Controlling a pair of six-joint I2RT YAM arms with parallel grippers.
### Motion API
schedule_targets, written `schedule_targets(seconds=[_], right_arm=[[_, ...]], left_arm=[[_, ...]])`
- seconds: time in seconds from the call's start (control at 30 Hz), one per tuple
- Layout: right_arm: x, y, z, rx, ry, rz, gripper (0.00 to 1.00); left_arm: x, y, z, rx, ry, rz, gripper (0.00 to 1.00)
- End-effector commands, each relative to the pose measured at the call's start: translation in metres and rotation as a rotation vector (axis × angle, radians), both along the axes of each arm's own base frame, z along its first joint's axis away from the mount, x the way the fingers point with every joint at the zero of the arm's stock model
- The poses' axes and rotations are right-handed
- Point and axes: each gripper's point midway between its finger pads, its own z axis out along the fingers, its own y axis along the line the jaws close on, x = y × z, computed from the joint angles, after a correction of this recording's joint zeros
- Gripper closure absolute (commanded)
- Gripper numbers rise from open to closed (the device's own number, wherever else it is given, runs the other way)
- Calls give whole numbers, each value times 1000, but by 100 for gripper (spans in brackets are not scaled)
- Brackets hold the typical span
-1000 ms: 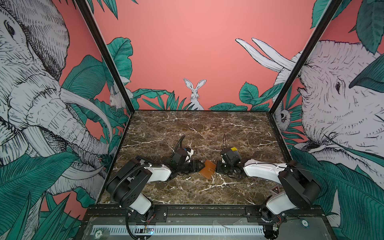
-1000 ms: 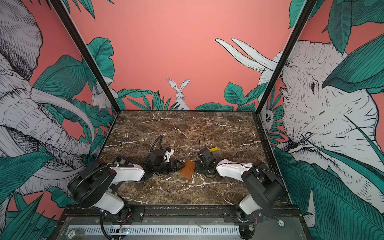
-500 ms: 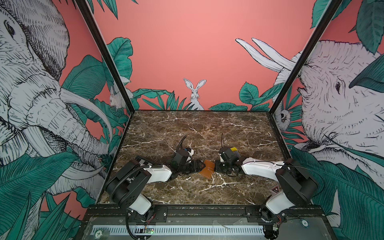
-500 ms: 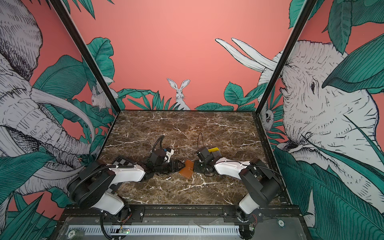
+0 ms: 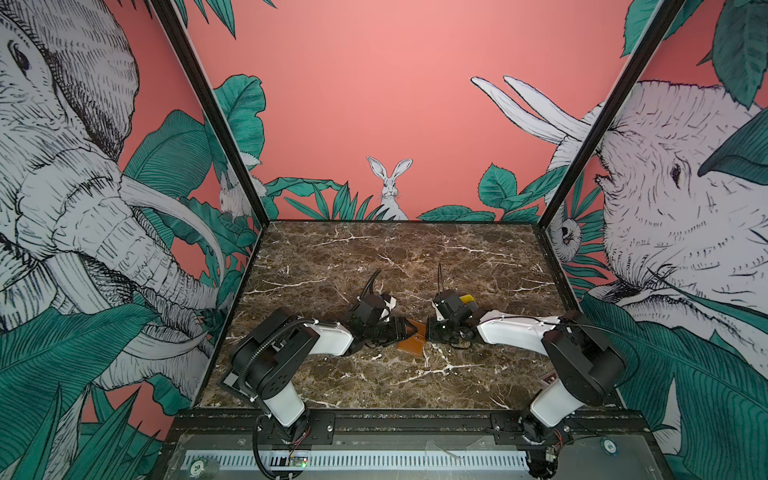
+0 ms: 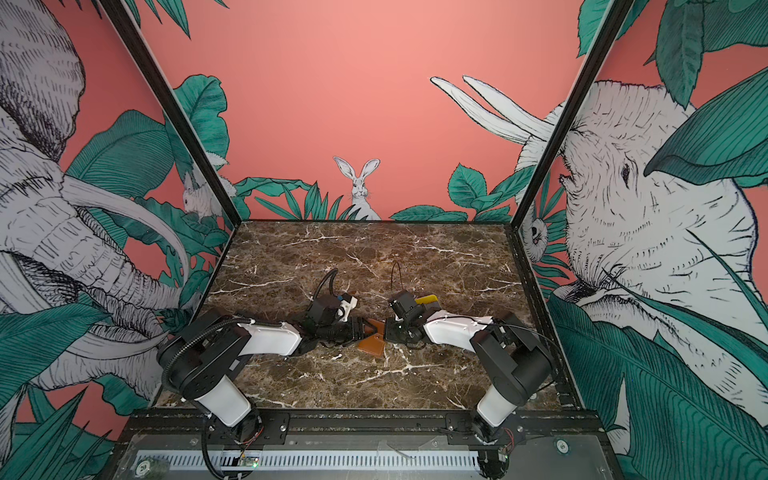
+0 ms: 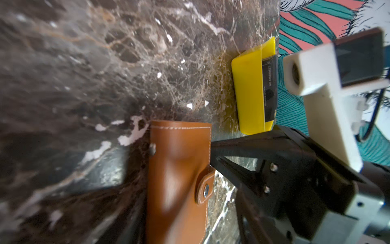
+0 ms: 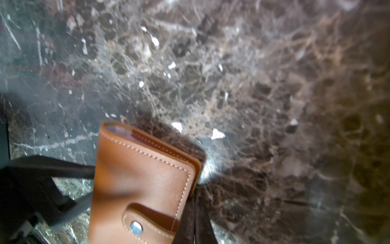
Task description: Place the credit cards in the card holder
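Likely step: opening the closed card holder (image 7: pixel 179 179) | right gripper (image 5: pixel 430 332): together at its edge | left gripper (image 5: pixel 404 329): partly open, whether moving cannot be told | next: probably part covers, then fetch credit cards (image 7: pixel 269 90) from yellow tray (image 7: pixel 249 90)

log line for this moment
holder: table centre | left gripper: at holder, grip unclear | right gripper: shut on holder edge | cards: in tray

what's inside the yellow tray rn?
Dark credit cards with white print, seen edge-on over the yellow tray wall. That wall covers most of them, so the count and anything underneath are hidden.
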Motion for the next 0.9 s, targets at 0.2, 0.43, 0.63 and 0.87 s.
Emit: schedule_targets(seconds=[0.2,0.43,0.63,0.87], right_arm=[[7,-6,-12,-64,9,-32,94],[6,-10,-17,-92,17,-53,94],[5,-10,-19,-101,21,-56,94],[3,-11,-18,-110,16,-55,94]], left_arm=[[-13,-10,21,-55,18,-86,43],[-18,-5,33,-67,14,-119,52],[-16,-3,41,-88,5,-122,58],[-15,-3,33,-85,32,-105,69]])
